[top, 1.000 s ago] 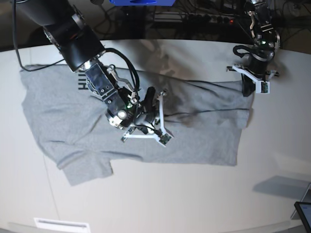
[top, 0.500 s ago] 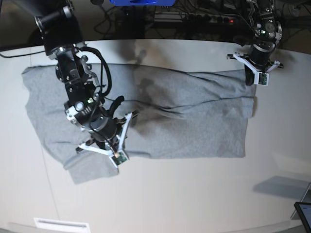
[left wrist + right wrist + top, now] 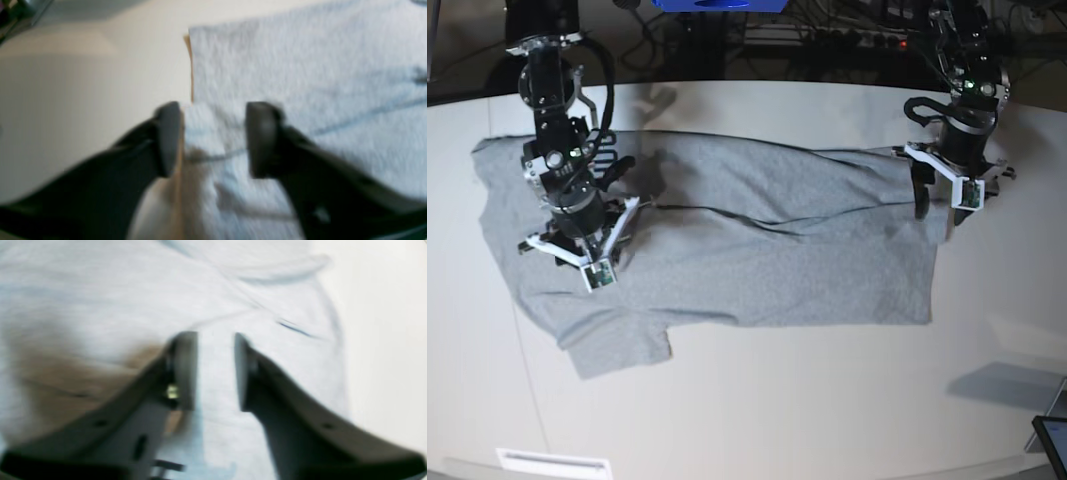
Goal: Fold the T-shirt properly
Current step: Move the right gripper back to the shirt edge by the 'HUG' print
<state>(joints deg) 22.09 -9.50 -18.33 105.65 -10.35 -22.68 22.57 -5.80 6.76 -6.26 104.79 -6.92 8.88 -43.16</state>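
The T-shirt (image 3: 727, 240) lies spread, printed side up, across the bench (image 3: 827, 400). Both jaws gape empty: left gripper (image 3: 210, 140) over its edge, right gripper (image 3: 216, 370) near the sleeve. Each should pinch one layer, then lift evenly together.

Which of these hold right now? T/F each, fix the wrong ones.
1. The T-shirt lies spread across the table. True.
2. The left hand is clamped on a lifted corner of the shirt. False: its jaws stand apart over the shirt's edge, with nothing pinched.
3. The right hand is over grey fabric. True.
4. Bold black lettering faces up on the shirt. True.
5. One sleeve sticks out at the shirt's lower corner on the base view's left. True.
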